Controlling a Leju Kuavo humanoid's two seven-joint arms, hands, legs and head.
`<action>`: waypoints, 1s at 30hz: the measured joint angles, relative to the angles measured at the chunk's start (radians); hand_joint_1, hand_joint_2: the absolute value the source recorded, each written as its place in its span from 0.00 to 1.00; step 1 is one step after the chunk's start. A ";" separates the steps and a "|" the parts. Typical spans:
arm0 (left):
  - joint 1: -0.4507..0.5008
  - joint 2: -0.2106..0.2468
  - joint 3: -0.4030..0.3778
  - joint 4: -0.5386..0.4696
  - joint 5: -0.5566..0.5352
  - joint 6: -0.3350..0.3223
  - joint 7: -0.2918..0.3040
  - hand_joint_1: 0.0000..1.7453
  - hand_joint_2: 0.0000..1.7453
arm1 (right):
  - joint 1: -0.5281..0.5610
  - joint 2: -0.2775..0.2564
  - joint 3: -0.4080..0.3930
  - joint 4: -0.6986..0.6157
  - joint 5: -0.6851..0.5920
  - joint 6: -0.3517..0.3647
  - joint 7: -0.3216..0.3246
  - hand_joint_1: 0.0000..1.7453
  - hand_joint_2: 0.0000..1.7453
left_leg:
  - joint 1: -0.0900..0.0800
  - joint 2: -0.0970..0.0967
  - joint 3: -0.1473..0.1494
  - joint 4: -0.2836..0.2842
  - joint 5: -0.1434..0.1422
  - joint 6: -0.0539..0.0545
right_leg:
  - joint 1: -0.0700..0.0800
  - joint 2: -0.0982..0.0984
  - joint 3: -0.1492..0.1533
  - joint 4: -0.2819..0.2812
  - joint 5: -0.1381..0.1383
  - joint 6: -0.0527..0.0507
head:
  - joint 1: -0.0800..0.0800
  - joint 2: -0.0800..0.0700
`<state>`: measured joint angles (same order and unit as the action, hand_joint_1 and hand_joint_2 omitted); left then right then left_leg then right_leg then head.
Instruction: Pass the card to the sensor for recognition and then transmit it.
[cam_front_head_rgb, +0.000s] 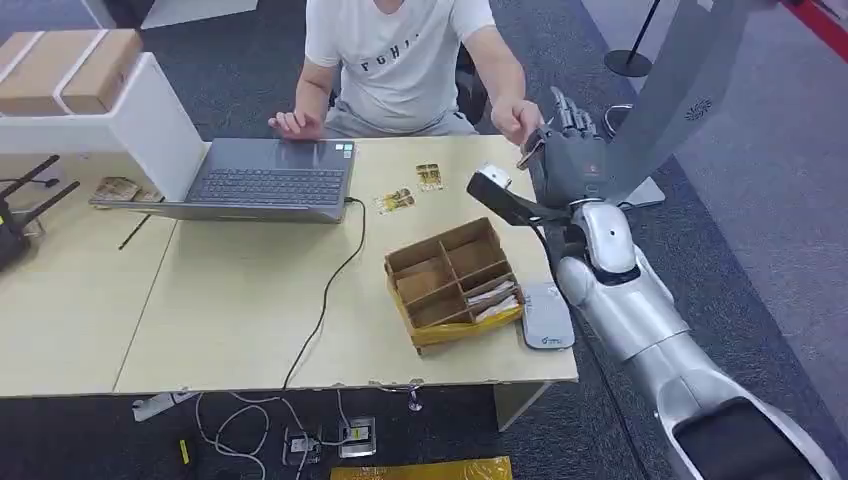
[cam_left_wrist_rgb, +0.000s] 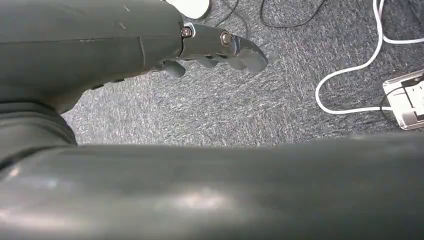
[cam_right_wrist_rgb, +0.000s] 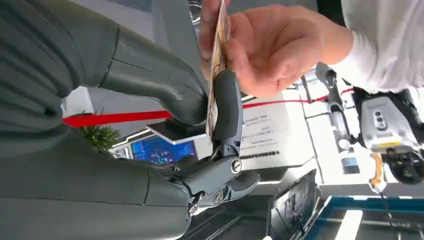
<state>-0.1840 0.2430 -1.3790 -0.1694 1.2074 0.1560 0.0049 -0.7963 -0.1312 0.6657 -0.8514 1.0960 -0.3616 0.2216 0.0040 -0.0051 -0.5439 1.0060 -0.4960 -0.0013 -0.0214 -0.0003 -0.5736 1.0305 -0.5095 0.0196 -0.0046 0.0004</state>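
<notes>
Two hands are meeting on the card (cam_right_wrist_rgb: 216, 75): our right hand (cam_front_head_rgb: 567, 155) is pinching it between thumb and fingers (cam_right_wrist_rgb: 227, 105), the person's hand (cam_right_wrist_rgb: 270, 47) is grasping its far end. Our left hand (cam_left_wrist_rgb: 210, 47) is hanging over carpet, fingers loosely curled, holding nothing.

The person's white T-shirt (cam_front_head_rgb: 398, 55) bears dark capital letters across the chest, reading roughly "FOHI" before the cloth folds away; it sits beyond the right hand (cam_front_head_rgb: 567, 150) and to its left in the head view. The white sensor pad (cam_front_head_rgb: 547, 316), on the table nearer the robot than that hand, carries a small dark mark that is too small to read. In the right wrist view, a white sign board (cam_right_wrist_rgb: 272, 135) behind the hand's fingers has several lines of dark print, too blurred to make out. The card (cam_right_wrist_rgb: 216, 65) pinched in that hand shows a yellowish printed face with no legible text
</notes>
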 joint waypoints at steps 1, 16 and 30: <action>0.000 0.000 -0.002 0.000 0.000 0.000 0.002 0.00 0.00 | -0.001 0.002 0.000 0.017 0.000 -0.002 0.000 1.00 1.00 | 0.000 0.000 0.000 0.000 0.000 0.000 | 0.000 0.000 0.000 0.000 0.000 0.000 | 0.000 0.000; 0.011 0.001 -0.007 0.000 0.018 -0.003 0.003 0.00 0.00 | -0.030 0.034 0.000 0.176 0.099 -0.087 0.007 0.00 0.00 | 0.000 0.000 0.000 0.000 0.000 0.000 | 0.000 0.000 0.000 0.000 0.000 0.000 | 0.000 0.000; 0.022 0.001 -0.008 0.000 0.031 -0.006 0.002 0.00 0.00 | -0.096 -0.067 -0.058 0.222 0.203 -0.041 0.038 0.00 0.00 | -0.001 0.000 0.001 0.001 0.000 0.000 | 0.000 0.000 -0.001 -0.001 0.000 0.000 | -0.001 0.000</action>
<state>-0.1624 0.2438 -1.3867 -0.1694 1.2386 0.1499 0.0069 -0.8928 -0.1979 0.6073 -0.6298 1.2985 -0.4028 0.2598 0.0035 -0.0049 -0.5430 1.0070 -0.4960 -0.0012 -0.0218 0.0000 -0.5745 1.0294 -0.5094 0.0197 -0.0053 0.0004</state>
